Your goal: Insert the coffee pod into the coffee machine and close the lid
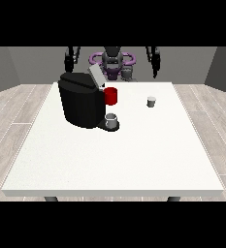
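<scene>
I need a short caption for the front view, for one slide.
Humanoid robot behind white table; black coffee machine with raised lid, coffee pod apart, untouched.

White table (134, 160) on a grey wood floor (17, 104).

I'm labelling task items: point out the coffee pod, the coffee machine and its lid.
coffee pod (151, 101): front view, its side wall.
coffee machine (80, 104): front view, black body's front.
lid (96, 76): front view, raised grey flap.

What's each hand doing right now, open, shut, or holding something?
Hand at the view's left: raised beside the torso, holding nothing; fingers cannot be told.
Hand at the view's right: raised too, holding nothing; fingers cannot be told.
</scene>
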